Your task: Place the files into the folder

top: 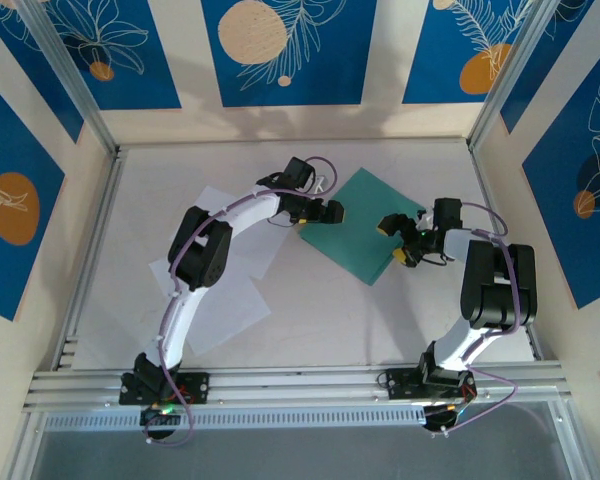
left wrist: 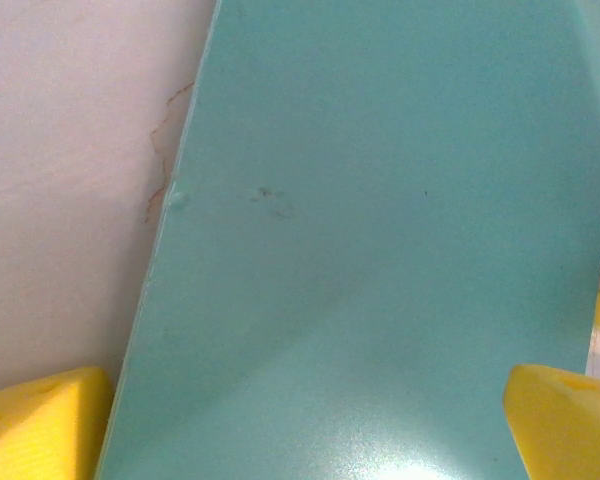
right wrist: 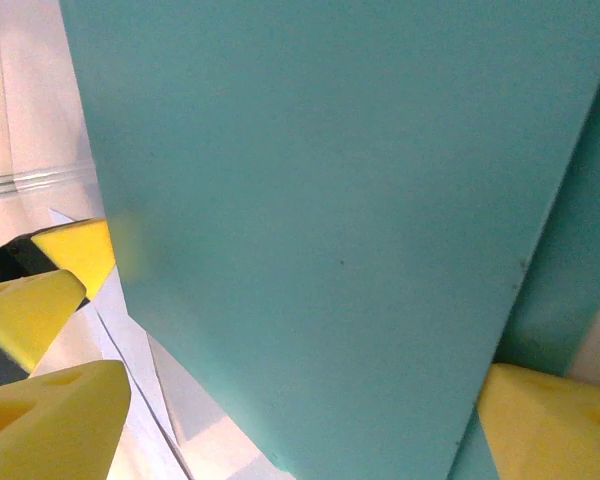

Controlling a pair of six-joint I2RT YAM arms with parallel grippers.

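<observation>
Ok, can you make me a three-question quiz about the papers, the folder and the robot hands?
1. Where do the white paper sheets lie? A in the far right corner; B on the table under the left arm; C against the back wall.
2. What colour is the folder? A red; B black; C teal-green.
3. How are the left gripper's jaws? A open wide; B shut tight; C shut on a sheet.
Answers: B, the sheets spread beneath the left arm, beside the folder; C, it looks teal-green in every view; A, its yellow fingertips stand far apart.
</observation>
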